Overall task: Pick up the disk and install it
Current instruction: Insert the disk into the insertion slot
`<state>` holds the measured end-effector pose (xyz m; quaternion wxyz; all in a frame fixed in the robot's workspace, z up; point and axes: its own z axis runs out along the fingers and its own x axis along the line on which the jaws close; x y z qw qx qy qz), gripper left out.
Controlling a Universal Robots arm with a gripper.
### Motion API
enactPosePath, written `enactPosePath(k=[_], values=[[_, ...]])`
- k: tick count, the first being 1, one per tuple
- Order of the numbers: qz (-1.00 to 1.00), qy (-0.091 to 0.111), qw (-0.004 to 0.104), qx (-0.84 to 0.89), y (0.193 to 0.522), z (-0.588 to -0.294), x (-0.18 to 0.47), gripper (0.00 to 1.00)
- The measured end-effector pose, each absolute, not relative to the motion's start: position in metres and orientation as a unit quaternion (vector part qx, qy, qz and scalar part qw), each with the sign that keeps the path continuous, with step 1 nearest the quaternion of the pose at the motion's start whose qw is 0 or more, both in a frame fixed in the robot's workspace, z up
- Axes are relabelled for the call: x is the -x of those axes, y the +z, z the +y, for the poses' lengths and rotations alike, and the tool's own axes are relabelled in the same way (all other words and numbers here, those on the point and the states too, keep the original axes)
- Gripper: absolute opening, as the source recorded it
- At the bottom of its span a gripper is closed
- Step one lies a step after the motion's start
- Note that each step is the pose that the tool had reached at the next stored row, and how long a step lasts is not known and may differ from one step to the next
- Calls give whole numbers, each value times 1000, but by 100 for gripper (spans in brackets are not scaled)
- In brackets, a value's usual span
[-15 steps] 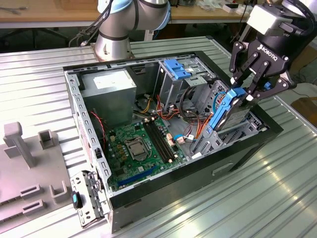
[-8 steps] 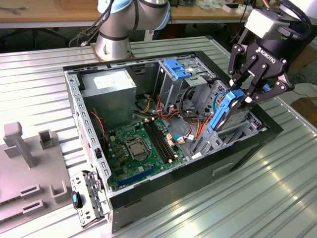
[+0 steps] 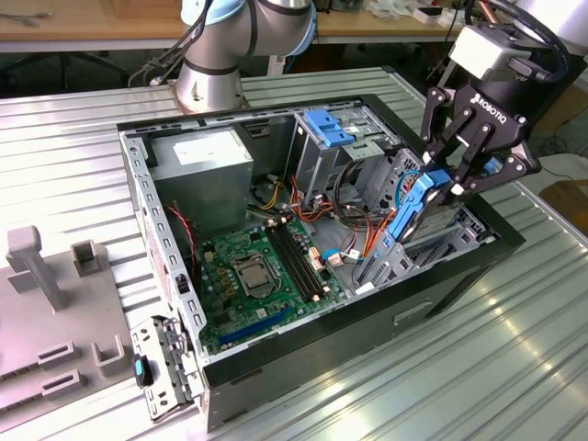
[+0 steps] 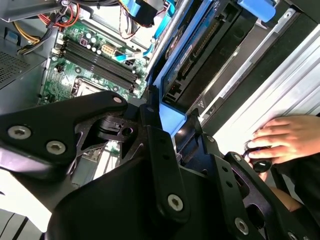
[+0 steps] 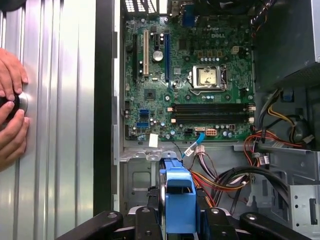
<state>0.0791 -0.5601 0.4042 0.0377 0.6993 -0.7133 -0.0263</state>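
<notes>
Gripper: closest to the lens in both wrist views; its jaws are closed on the blue frame of the disk, one finger on each side.
Disk: held on edge and tilted over the corner of the computer case on the exterior view's right, its lower end down among the metal bays.
Done: the pick-up looks finished, since the disk is off the table and carried by the arm.
Left: the install is not complete, I judge. The disk leans at an angle and is not seated flat in a bay.
Around: the motherboard lies bare in the open case, with a grey power supply at the far end and a fixed blue bracket on top of the drive cage.
In the way: a bundle of red, orange and black cables runs just beside the disk's lower end and could snag it.
Person: a hand rests on the table outside the case wall, over a small dark round object — well apart from the gripper.
</notes>
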Motion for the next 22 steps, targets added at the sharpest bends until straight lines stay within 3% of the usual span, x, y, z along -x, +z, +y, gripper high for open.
enactPosePath(k=[22], values=[[-713,-26,38,-699,382,-560,-79,37]])
